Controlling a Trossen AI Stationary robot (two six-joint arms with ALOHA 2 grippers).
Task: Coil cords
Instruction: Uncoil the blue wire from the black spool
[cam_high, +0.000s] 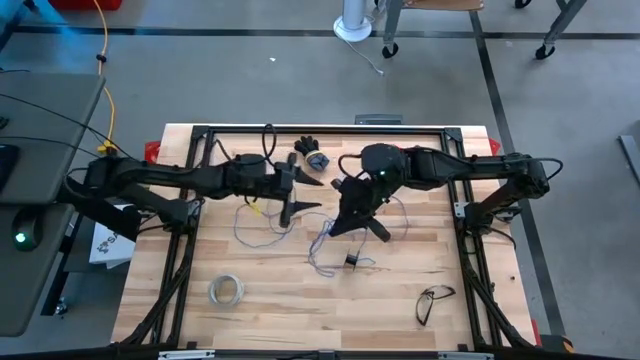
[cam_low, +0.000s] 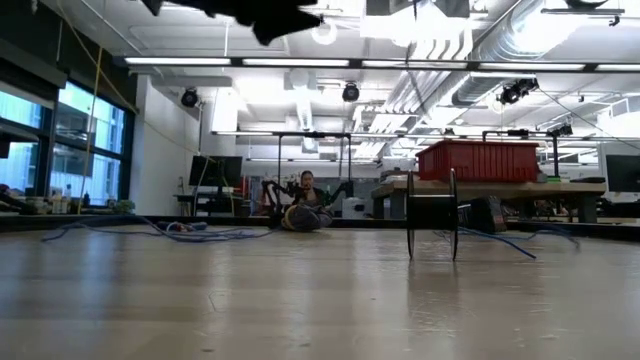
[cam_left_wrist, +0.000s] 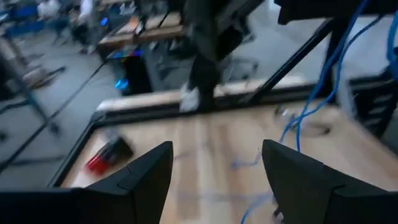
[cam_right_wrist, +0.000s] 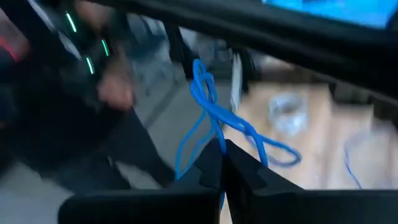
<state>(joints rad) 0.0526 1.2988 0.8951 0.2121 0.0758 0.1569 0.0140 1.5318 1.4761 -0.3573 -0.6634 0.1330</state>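
Thin blue wire (cam_high: 330, 245) loose on the table (cam_high: 300, 310), small dark spool (cam_high: 352, 260) beside it. Pinched tight in the right hand (cam_right_wrist: 222, 163), lifted. Left hand (cam_left_wrist: 217, 180) part open, empty, just beside. Could slip out, snag, or tangle more if pulled fast.

Tape ring (cam_high: 227, 290), eyeglasses (cam_high: 434, 300) and black glove (cam_high: 307, 145) on table (cam_high: 270, 320)
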